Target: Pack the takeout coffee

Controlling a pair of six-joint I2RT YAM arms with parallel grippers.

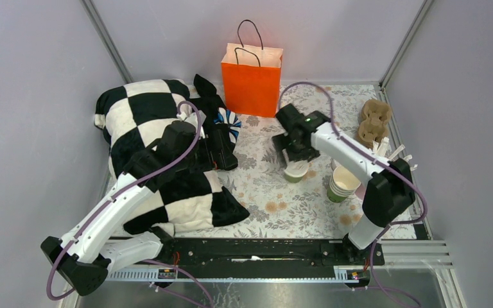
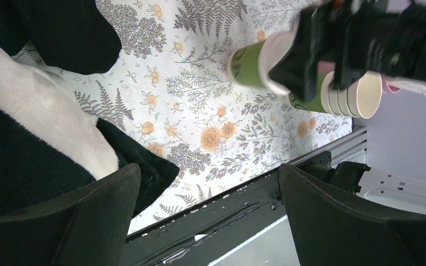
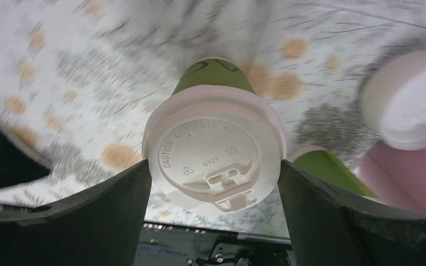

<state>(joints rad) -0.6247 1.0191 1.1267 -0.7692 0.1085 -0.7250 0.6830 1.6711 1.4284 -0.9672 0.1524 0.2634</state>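
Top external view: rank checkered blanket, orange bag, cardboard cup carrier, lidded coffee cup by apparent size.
1. checkered blanket, by far the largest
2. orange bag
3. cardboard cup carrier
4. lidded coffee cup, smallest, though the right tool hides part of it

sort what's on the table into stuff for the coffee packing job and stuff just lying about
For the job: takeout coffee, right gripper holding it, orange paper bag.
Lying about: stack of green cups, pink cup, cardboard cup carrier, checkered blanket.
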